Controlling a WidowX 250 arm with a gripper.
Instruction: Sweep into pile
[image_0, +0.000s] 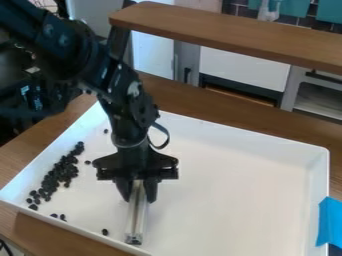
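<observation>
Brown wooden counter (247, 115) runs under your work in the camera view, with a thick wooden shelf (220, 30) behind it. On the counter sits a wide, shallow white tray (234, 175) with low walls, and a strip of blue tape (330, 222) marks its right side. Your black two-finger gripper (138, 198) hangs over the left half of the tray. Its fingers are nearly together, parted only by the thickness of the long, narrow, pale bar (136, 217) clamped between them. That bar, your sweeping tool, looks light and stiff, with smooth sides that could slip or twist if you push hard off-centre; your hold near its far end seems workable, but a firm squeeze matters. Its long axis runs from between the fingers toward the tray's near wall, leaning slightly left at the near end. You can't tell whether its whole underside touches the floor.

The small black bean-like pieces (60, 172) lie left of the bar in a loose slanting band, a few strays apart. They look light and hard, likely to roll or skip, so sweep them with the bar's long side rather than pinching them singly.
</observation>
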